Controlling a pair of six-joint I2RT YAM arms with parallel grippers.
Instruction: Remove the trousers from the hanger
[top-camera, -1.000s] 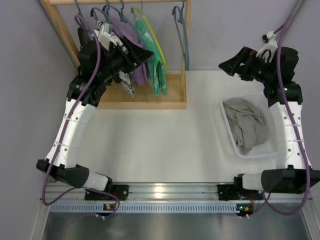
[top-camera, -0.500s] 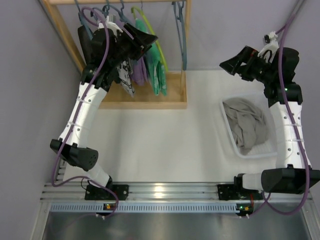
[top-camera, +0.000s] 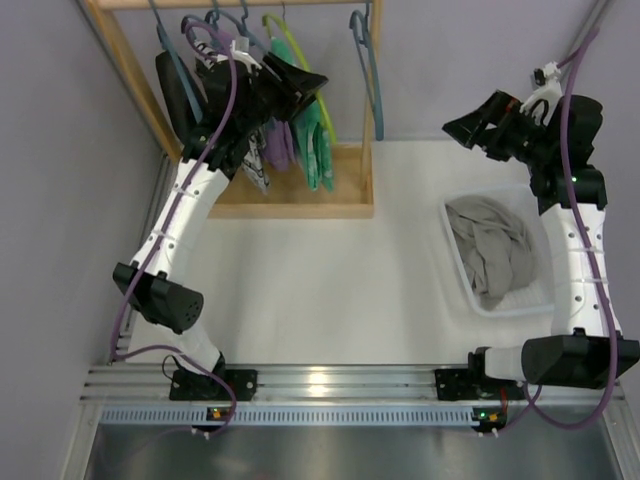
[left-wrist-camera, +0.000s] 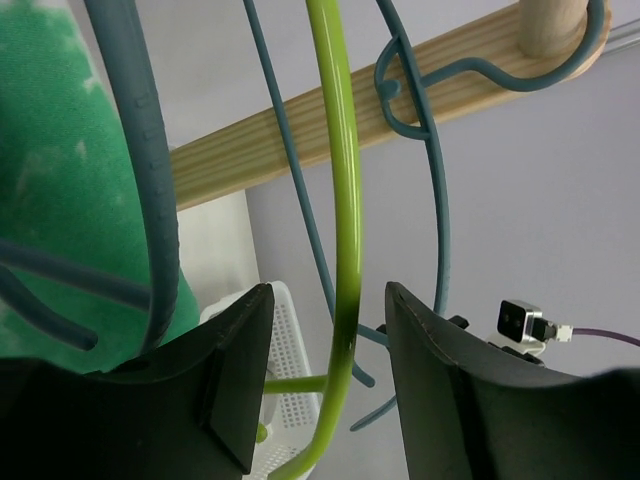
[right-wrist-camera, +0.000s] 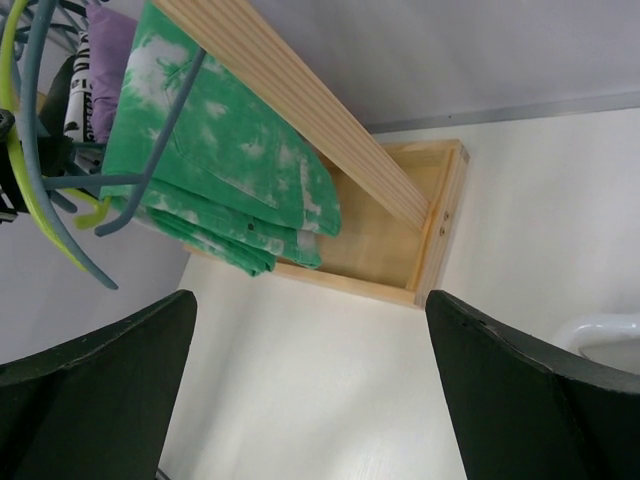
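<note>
Green tie-dye trousers hang folded on the wooden rack; they also show in the left wrist view and the right wrist view, draped over a grey-blue hanger. A lime-green hanger hangs next to them. My left gripper is raised among the hangers. It is open, and the lime hanger's rod runs between its fingers without touching them. My right gripper is open and empty, high above the table, facing the rack.
An empty blue hanger hangs at the right end of the rail. Purple and patterned garments hang left of the green trousers. A white basket with grey cloth stands at the right. The rack's wooden base lies below.
My left arm has swung right, bringing its gripper in among the hanger tops and around the lime hanger. The right arm has barely moved.
</note>
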